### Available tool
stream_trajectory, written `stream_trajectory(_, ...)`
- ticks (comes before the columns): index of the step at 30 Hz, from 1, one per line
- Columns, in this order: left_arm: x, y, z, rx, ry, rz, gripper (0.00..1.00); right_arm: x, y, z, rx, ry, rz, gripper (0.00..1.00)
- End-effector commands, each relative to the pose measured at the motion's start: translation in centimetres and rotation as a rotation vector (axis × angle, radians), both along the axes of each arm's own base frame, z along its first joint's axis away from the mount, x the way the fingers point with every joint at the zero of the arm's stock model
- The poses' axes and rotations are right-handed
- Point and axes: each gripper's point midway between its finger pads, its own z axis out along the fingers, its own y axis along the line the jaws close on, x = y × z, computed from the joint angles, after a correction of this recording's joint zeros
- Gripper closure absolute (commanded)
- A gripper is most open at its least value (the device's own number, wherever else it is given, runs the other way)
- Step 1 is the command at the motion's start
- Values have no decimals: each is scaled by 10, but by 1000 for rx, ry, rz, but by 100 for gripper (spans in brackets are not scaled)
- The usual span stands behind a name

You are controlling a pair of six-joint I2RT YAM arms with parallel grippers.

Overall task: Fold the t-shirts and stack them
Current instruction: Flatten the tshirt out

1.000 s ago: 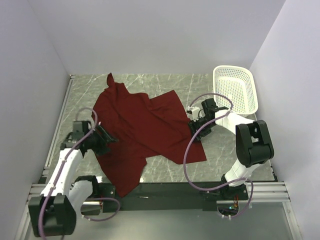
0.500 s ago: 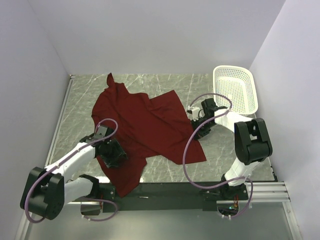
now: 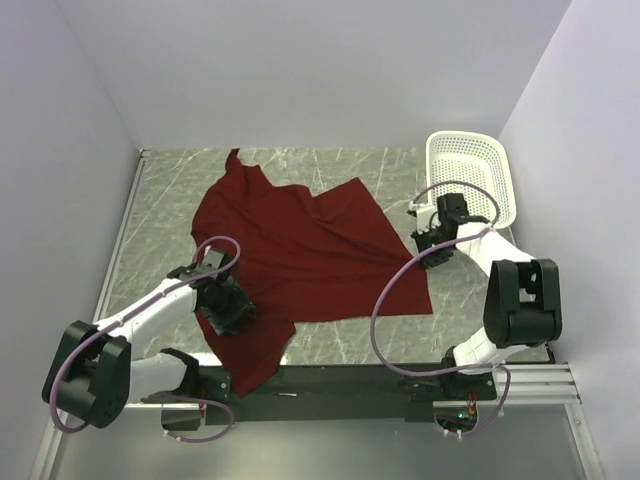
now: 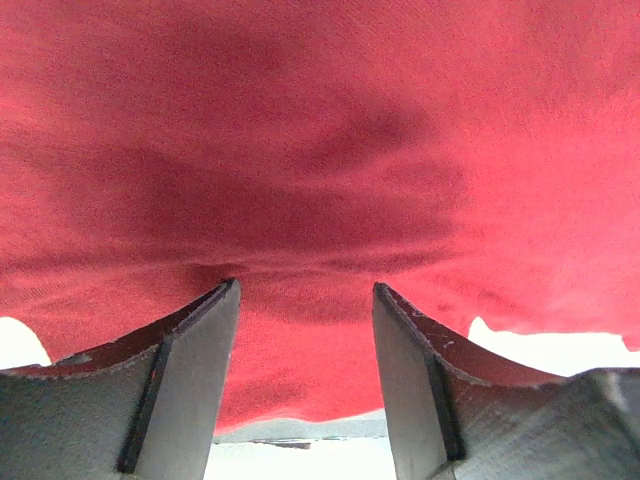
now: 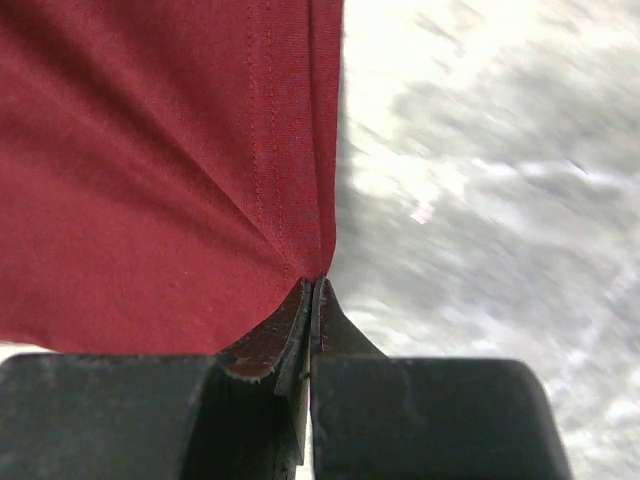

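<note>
Pinching the maroon t-shirt (image 5: 150, 170) hem, right tool (image 5: 312, 285) closed tight.

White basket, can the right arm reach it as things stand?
Probably yes: the basket sits just beyond the right gripper, nothing between them, but that gripper is shut on the t-shirt, which would drag along.
</note>
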Motion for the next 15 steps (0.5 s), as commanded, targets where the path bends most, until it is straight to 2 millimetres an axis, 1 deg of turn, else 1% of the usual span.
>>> stream_trajectory(1,-12,15,-7,83,46,0,38,0,-29,9,-89,-42,-21,100)
stream_trajectory(3,-10,17,-3,93,33,2,38,-1,-38,12,-107,-46,-31,100)
stream_trajectory(4,-9,17,0,93,24,-1,38,1,-44,18,-116,-65,-44,100)
stream_trajectory(5,-8,17,6,90,10,-4,38,2,-46,20,-122,-73,-45,100)
stream_trajectory(6,-6,18,10,91,-5,-5,38,7,-48,27,-130,-91,-34,97)
stream_trajectory(7,-5,18,14,90,-17,-13,37,6,-46,32,-118,-96,-26,89)
stream_trajectory(8,4,14,29,66,-68,-19,37,9,-43,38,-104,-107,-13,84)
stream_trajectory(9,5,13,37,60,-83,-28,36,17,-40,51,-89,-141,11,80)
stream_trajectory(10,9,9,47,41,-115,-55,36,14,-26,59,-24,-134,49,73)
stream_trajectory(11,20,3,70,8,-196,-75,35,18,-19,66,10,-144,74,60)
stream_trajectory(12,27,1,83,0,-246,-95,33,30,-11,85,41,-185,105,56)
stream_trajectory(13,37,0,96,-1,-317,-137,31,31,0,86,96,-160,132,50)
stream_trajectory(14,49,-5,120,-24,-419,-161,28,37,15,95,182,-168,165,49)
stream_trajectory(15,57,-7,130,-24,-474,-179,21,52,27,114,227,-201,178,49)
